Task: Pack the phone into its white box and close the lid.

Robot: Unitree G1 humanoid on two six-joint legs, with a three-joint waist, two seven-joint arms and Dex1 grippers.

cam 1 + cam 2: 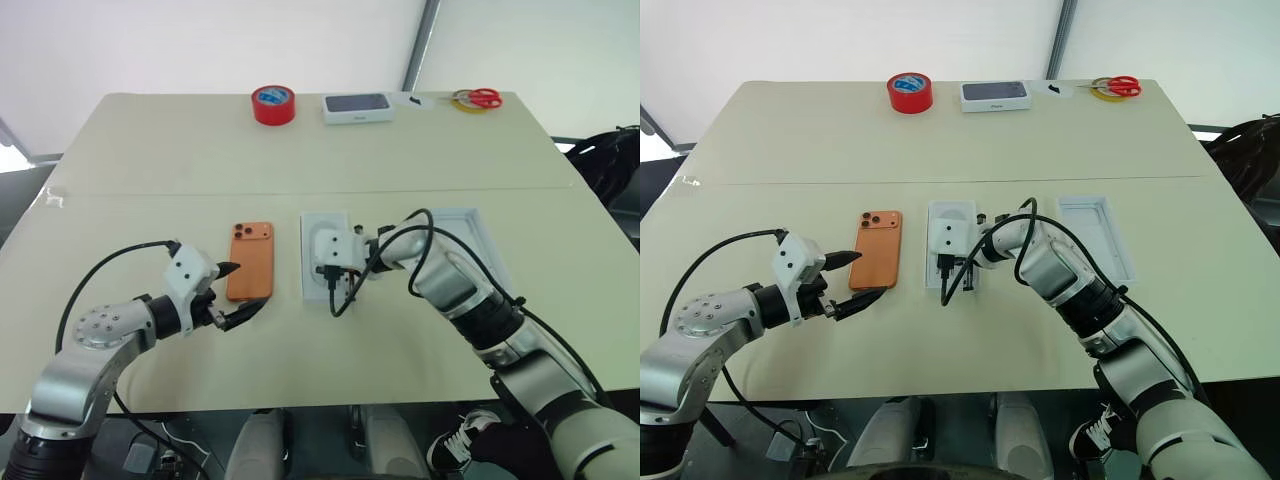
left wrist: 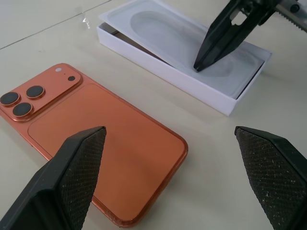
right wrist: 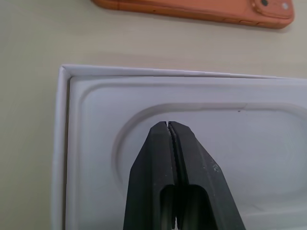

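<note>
The phone (image 1: 250, 261) is lying face down on the pale table (image 1: 150, 160), showing a slim orange back with rounded corners, a slightly raised camera block at its far left corner, and three dark lenses ringed in orange clustered there. Just to its right, apart from it, the white box (image 1: 326, 256) is sitting lengthwise on the table, a shallow white cardboard tray with thin upright walls; a moulded white insert (image 2: 172, 40) with a rounded, pill-shaped recess is sitting tilted in it, its far end raised above the rim. Further right, well apart from the box, the lid (image 1: 1096, 236) is resting open side up, showing its plain white inside and low rim. The left gripper (image 1: 230, 292) is hovering at the near end of the phone with its two black textured fingers (image 2: 76, 177) spread wide, one on either side of the phone's near corner, holding nothing. The right gripper (image 2: 197, 67) is reaching in over the box from the right, its fingers pressed together into a single point that is angling down onto the insert near the edge of the recess; whether the tip is actually touching is hard to tell. At the far edge of the table are standing a red tape roll (image 1: 273, 104), a white box with a dark-screen top (image 1: 357, 107) and red-handled scissors (image 1: 478, 98).
</note>
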